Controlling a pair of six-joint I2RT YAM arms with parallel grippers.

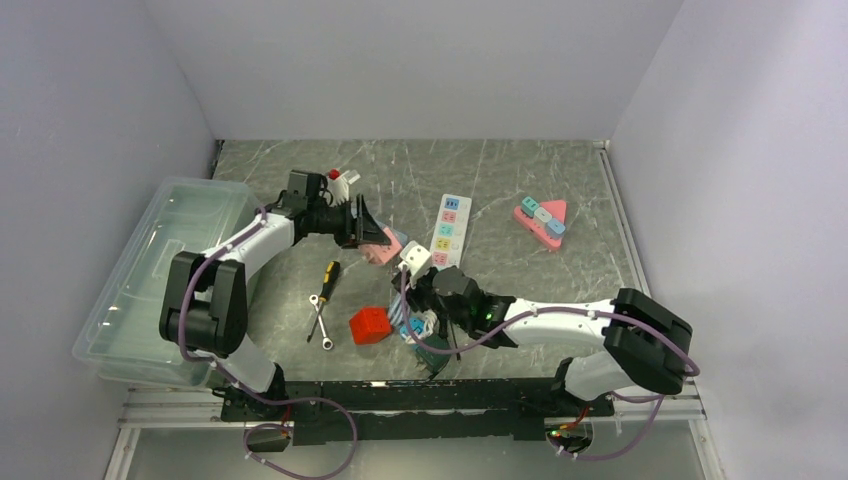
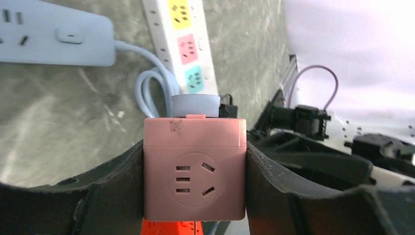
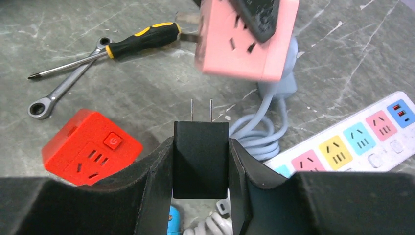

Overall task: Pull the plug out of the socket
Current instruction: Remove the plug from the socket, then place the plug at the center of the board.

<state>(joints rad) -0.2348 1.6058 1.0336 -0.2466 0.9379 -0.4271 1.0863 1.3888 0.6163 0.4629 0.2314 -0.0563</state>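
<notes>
Right gripper (image 3: 200, 147) is clamped on the black plug (image 3: 200, 161), prongs bare and just clear of the pink cube socket (image 3: 247, 39). Left gripper (image 2: 195, 161) is clamped on that cube. We judge the pull done. Risk: the prongs knock the cube just ahead and twist the plug in the grip, or the cube's pale cord (image 3: 266, 122) snags. Right wrist shows the freed prongs. Left wrist shows only the cube's empty face. Top hides the plug.
</notes>
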